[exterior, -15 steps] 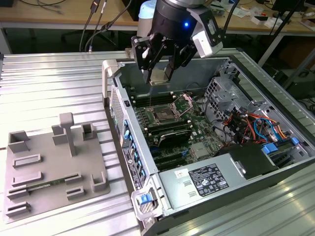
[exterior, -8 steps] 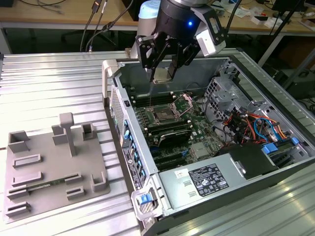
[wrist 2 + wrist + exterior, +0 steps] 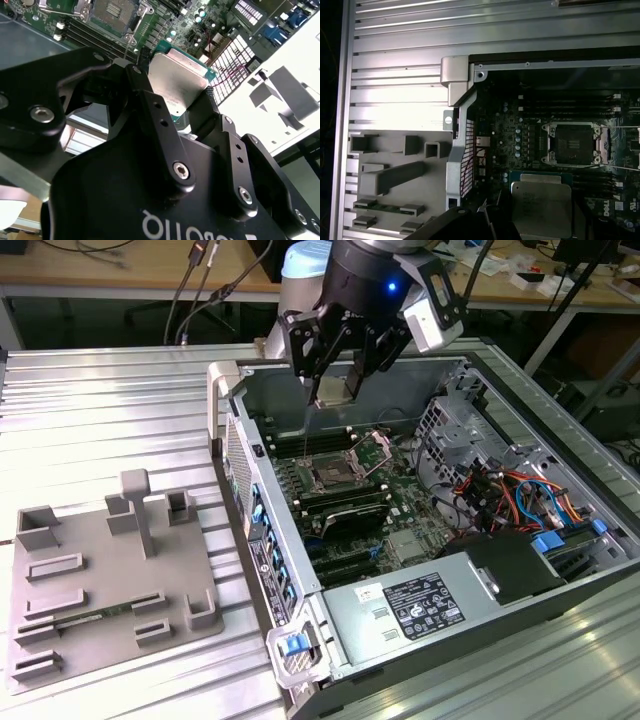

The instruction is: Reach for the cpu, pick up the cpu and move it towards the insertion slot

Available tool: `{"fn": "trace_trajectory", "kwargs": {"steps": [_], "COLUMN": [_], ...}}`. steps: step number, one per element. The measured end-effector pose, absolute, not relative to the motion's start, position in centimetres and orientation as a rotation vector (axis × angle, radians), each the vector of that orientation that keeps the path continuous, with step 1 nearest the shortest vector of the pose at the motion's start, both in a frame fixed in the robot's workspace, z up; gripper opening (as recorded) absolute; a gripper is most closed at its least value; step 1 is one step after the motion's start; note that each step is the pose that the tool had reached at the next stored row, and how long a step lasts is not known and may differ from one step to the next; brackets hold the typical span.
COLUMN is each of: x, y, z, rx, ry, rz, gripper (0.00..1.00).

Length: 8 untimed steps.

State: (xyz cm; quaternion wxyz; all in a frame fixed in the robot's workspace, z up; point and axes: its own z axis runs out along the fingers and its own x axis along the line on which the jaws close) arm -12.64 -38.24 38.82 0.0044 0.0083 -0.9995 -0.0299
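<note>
My gripper [image 3: 335, 398] hangs over the open computer case, shut on the cpu [image 3: 334, 388]. The cpu is a flat square chip with a silvery top [image 3: 177, 82], clamped by its edges between the black fingers [image 3: 210, 102]. It is in the air above the green motherboard [image 3: 400, 515]. The insertion slot [image 3: 333, 476], a dark square socket in a silvery frame, lies below the chip and slightly toward the case front. In the first wrist view the cpu [image 3: 541, 205] sits just beside the insertion slot [image 3: 570, 145]. The second wrist view has the insertion slot [image 3: 112, 12] beyond the chip.
A grey plastic tray [image 3: 100, 560] with recesses and upright posts stands on the exterior view's left, holding a green memory stick [image 3: 88, 618]. The case walls [image 3: 245, 480] ring the board. Black memory slots [image 3: 345, 505], a power supply [image 3: 420, 605] and coloured cables [image 3: 500, 500] crowd the case.
</note>
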Motion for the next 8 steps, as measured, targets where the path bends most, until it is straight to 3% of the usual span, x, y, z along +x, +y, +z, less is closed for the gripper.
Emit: {"fn": "trace_trajectory", "kwargs": {"steps": [8], "x": [-11.91], "y": [-38.01], "z": [38.82], "rx": [0.026], "ry": [-3.131], "rz": [-0.094], "gripper": [0.55]}}
